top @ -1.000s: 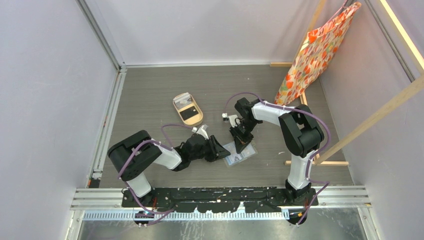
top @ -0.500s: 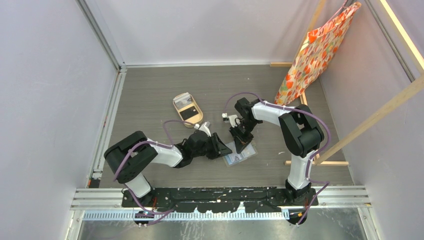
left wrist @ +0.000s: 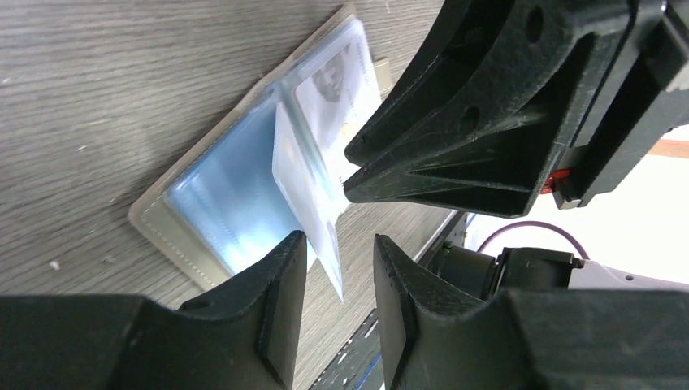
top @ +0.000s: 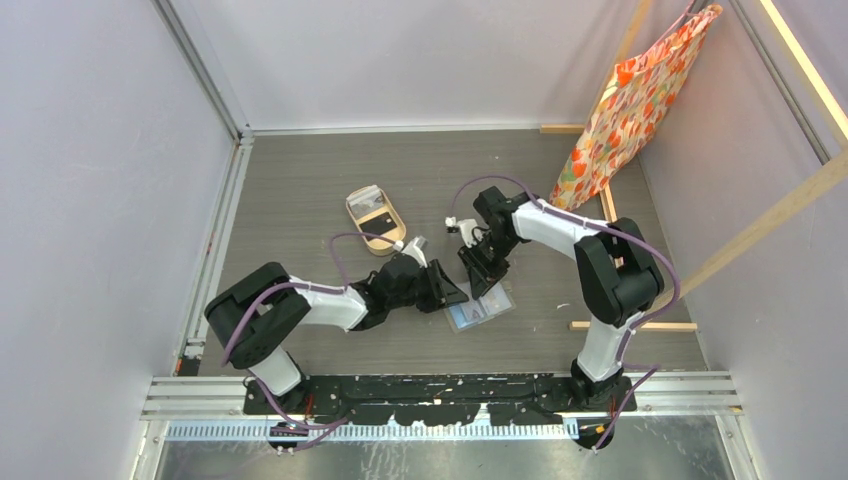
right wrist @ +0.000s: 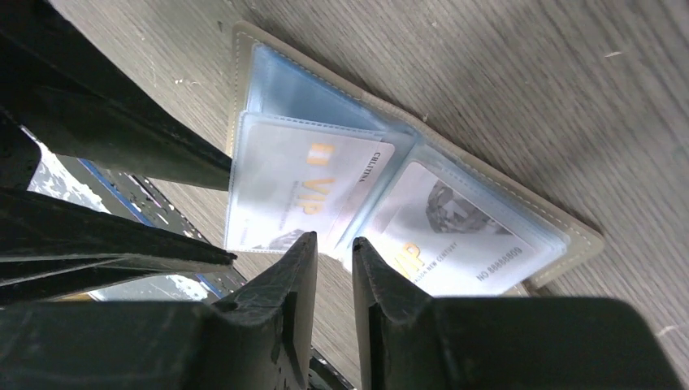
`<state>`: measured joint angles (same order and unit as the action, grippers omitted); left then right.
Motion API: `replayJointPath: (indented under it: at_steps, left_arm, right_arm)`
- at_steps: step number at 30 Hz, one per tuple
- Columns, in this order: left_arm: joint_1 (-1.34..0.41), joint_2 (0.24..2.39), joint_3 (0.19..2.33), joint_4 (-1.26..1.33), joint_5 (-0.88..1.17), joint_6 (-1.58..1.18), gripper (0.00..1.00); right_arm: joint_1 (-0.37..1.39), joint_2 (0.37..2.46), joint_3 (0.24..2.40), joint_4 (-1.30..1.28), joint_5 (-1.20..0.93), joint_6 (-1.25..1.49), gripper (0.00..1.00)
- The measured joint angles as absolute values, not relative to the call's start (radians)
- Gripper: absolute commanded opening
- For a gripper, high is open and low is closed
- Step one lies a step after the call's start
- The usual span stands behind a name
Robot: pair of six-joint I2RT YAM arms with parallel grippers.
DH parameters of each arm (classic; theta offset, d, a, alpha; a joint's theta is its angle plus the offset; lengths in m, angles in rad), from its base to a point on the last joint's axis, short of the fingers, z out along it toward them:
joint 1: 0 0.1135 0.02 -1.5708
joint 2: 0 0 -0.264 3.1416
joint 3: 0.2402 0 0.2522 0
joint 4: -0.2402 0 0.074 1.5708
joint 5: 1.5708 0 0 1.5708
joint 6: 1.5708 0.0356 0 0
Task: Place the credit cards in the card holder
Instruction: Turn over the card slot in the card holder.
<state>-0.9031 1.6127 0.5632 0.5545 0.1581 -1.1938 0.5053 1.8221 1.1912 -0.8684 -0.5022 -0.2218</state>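
L gripper (top: 457, 294) + R gripper (top: 487, 287) nose-to-nose over card holder (top: 483, 313)

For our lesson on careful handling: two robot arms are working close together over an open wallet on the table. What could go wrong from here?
1. The left claw and the right claw are crowded over the open wallet, almost touching. A small sideways move could knock them together.
2. A clear sleeve stands up inside the left claw. A hard pull might crease it or drag the wallet across the table.
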Motion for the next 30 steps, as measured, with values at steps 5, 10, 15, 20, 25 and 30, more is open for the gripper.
replayJointPath:
  at_steps: [5, 10, 15, 20, 25, 30]
  left_arm:
    - [-0.903, 1.624, 0.599, 0.554, 0.167, -1.188, 0.37]
    - [-0.903, 1.637, 0.622, 0.546, 0.176, -1.174, 0.37]
    - [-0.903, 1.669, 0.660, 0.538, 0.199, -1.163, 0.39]
    - [-0.903, 1.728, 0.733, 0.538, 0.236, -1.140, 0.41]
    - [-0.903, 1.813, 0.803, 0.541, 0.269, -1.119, 0.43]
    - [-0.903, 1.872, 0.847, 0.548, 0.294, -1.098, 0.44]
  right_arm:
    - [0.488, 1.785, 1.192, -0.869, -0.501, -0.234, 0.23]
    - [0.433, 1.748, 1.192, -0.870, -0.490, -0.241, 0.21]
    - [0.358, 1.711, 1.192, -0.870, -0.467, -0.241, 0.20]
    - [0.286, 1.692, 1.192, -0.870, -0.449, -0.241, 0.20]
    - [0.234, 1.648, 1.192, -0.869, -0.448, -0.241, 0.20]
    - [0.209, 1.629, 1.192, -0.869, -0.459, -0.243, 0.20]
